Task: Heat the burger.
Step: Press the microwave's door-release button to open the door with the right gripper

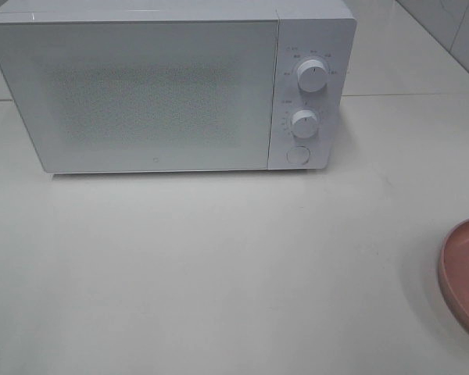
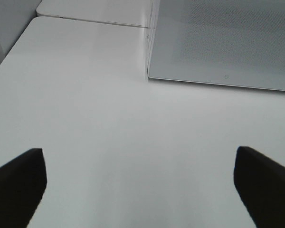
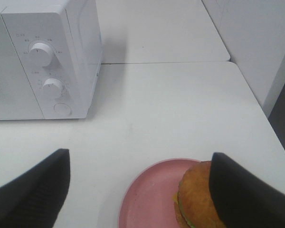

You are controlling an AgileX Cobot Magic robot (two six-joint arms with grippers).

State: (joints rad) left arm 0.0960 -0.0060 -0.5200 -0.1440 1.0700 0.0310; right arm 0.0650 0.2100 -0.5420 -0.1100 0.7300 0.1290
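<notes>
Microwave [image 1: 156,94] door shut. Burger [image 3: 197,194] sits on pink plate [image 3: 149,199], right side of table [image 1: 219,273], well apart from microwave. Right gripper [image 3: 140,183] above plate, jaws spread, holding nothing. Left gripper [image 2: 140,166] spread wide over bare table near door corner. Likely first step is opening the door: press round button [image 1: 298,155] squarely, avoid knobs [image 1: 312,75]. Keep plate level later; burger may slide.

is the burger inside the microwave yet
No, the burger sits on the pink plate out on the table, in front of the closed microwave.
</notes>
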